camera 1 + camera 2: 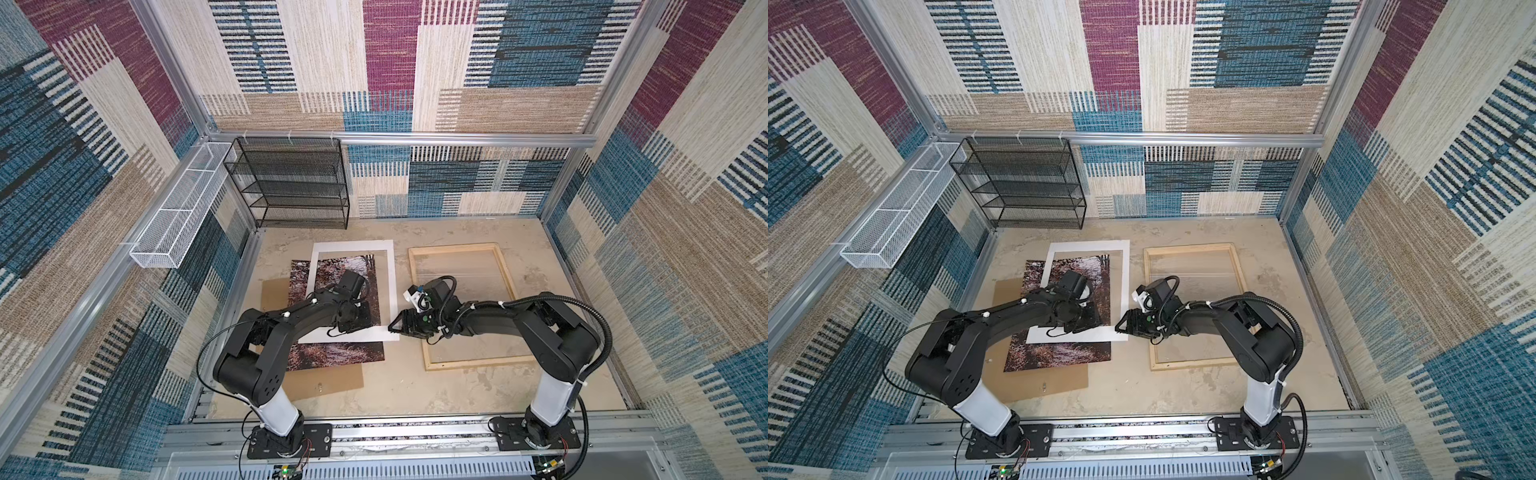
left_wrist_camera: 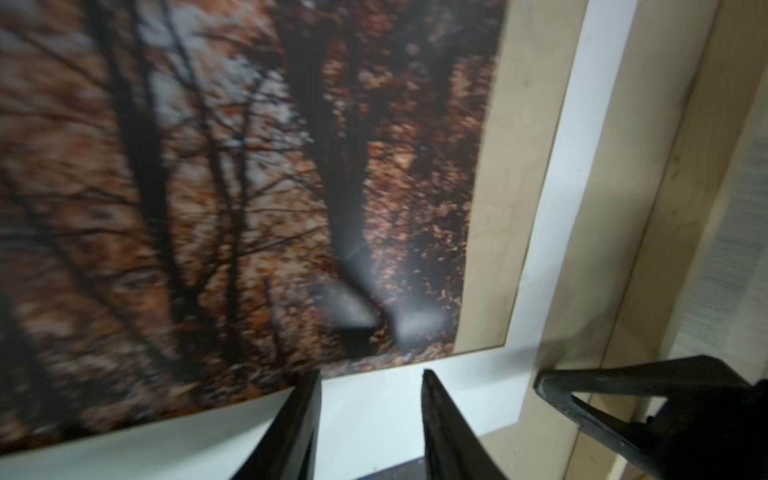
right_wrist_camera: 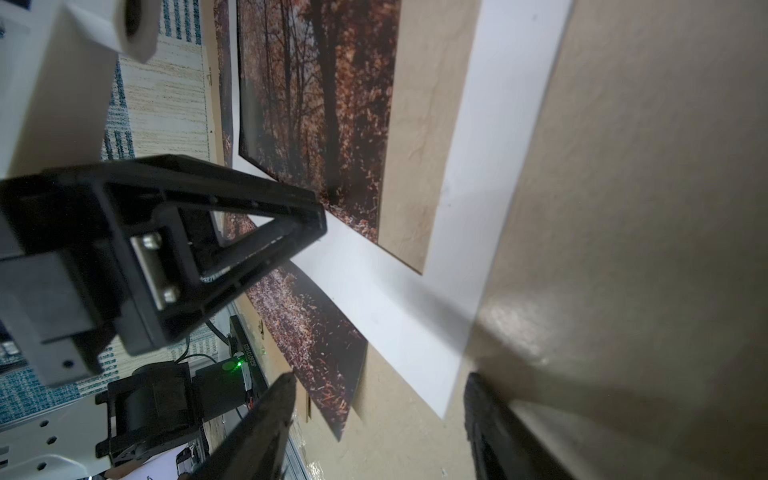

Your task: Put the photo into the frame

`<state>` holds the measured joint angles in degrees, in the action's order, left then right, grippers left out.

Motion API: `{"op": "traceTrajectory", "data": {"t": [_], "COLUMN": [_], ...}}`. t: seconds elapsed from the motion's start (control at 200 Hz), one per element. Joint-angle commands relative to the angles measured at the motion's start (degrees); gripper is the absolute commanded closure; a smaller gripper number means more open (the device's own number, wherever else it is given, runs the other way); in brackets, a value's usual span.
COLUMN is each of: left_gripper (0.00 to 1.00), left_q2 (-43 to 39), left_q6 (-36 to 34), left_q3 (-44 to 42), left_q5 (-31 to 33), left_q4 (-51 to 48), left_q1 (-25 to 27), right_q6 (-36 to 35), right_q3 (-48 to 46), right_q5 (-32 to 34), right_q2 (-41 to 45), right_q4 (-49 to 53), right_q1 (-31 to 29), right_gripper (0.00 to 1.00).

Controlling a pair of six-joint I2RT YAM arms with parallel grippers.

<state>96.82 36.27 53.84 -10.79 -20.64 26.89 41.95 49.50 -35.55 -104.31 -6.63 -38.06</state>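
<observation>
In both top views your left claw's fingertips are hidden under its own wrist. Only the left wrist view shows the left claw (image 2: 372, 378) released, its fingers parted with nothing between them but the near strip of the white mat (image 2: 552, 208). One fingertip sits right at the mat's inner edge, where the photo (image 2: 249, 187) begins; whether it presses down you cannot tell. The right wrist view shows what the top views blur: your right claw (image 3: 380, 376) is also released, fingers wide apart, with the mat's corner (image 3: 490, 145) lying in the gap and gripped by neither finger. It also shows the left claw's finger just ahead, over that same strip. From above, the photo (image 1: 336, 357) lies flat on the brown backing board (image 1: 328, 384), directly under and ahead of the left claw. The mat (image 1: 353, 245) lies on top of it, covering only strips of it and in the way of any lift. The frame (image 1: 478, 362) lies on the table (image 1: 457, 395) behind the right claw, apart from the mat, and your right arm crosses it. Well beyond both claws, against the walls, are a black mesh shelf (image 1: 291, 183) and a white mesh basket (image 1: 183, 208).
</observation>
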Motion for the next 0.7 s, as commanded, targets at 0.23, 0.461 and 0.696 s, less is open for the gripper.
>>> {"op": "traceTrajectory", "data": {"t": [0.23,0.461,0.696], "left_gripper": [0.59,0.60,0.60], "left_q2": [6.1,5.1,-0.2], "left_q6": [2.3,2.5,4.0], "left_q3": [-0.1,-1.9,-7.2], "left_q5": [-0.5,1.2,3.7], "left_q4": [0.5,-1.0,-2.4], "left_q1": [1.0,0.9,1.0], "right_q6": [4.4,1.0,-4.4], "right_q3": [-3.3,-1.0,4.4], "right_q5": [3.9,7.5,7.3], "right_q2": [2.2,2.7,-1.3], "right_q4": [0.7,4.1,7.1], "right_q1": [0.0,1.0,1.4], "right_gripper": [0.33,0.33,0.34]}}
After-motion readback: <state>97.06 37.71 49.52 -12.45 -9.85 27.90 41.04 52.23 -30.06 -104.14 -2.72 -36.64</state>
